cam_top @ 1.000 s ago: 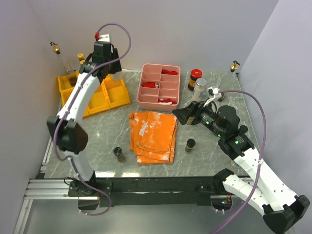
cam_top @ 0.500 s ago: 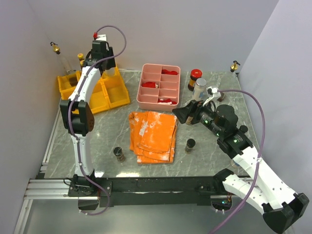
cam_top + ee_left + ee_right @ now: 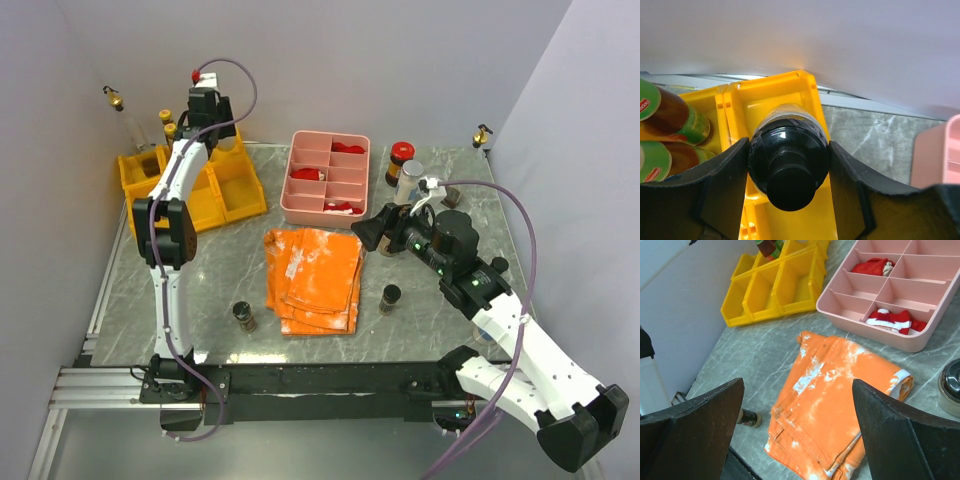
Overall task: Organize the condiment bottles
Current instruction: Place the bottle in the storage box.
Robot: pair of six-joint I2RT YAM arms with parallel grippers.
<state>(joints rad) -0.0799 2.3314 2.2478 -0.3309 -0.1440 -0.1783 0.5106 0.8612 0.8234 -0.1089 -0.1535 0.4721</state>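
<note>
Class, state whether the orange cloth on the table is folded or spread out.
Folded: the orange cloth shows several stacked layers stepped along its near edge in the top view.

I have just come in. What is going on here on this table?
The left gripper is shut on a clear black-capped bottle, above a yellow bin at the far left; two brown bottles are already in the bin next to it. The right gripper is open and empty, beside the orange cloth. A small dark jar, a second dark jar, a red-capped jar and a silver-capped jar stand on the table.
</note>
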